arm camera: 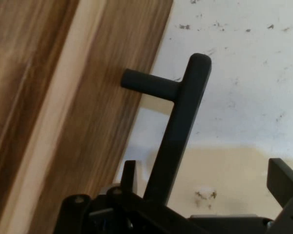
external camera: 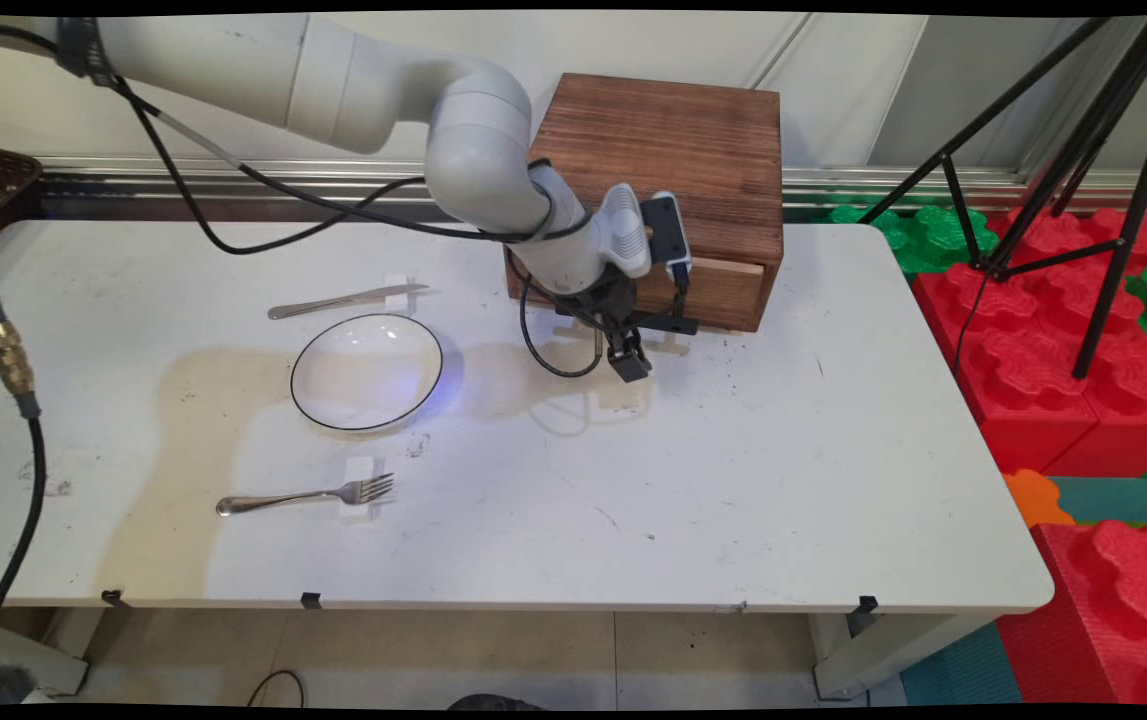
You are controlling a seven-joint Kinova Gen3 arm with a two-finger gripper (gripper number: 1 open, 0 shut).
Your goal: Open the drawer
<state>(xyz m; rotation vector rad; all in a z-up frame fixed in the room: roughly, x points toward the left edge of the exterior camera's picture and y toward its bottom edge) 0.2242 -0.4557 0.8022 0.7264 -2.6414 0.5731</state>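
My black two-finger gripper [external camera: 630,362] hangs low in the middle of the main view, just in front of the brown wooden drawer box [external camera: 663,190]. My fingers are spread apart. In the hand view the box's black bar handle [arm camera: 178,126] runs up from between them, with one finger [arm camera: 128,176] just left of it and the other finger [arm camera: 284,181] far off at the lower right, so I am not squeezing it.

The big white table [external camera: 733,480] fills most of the main view. The box sits at its upper middle. The round white plate with a thin black rim [external camera: 367,372] lies left of my gripper. A silver knife [external camera: 345,300] lies above the plate, and a silver fork [external camera: 305,495] lies below it.
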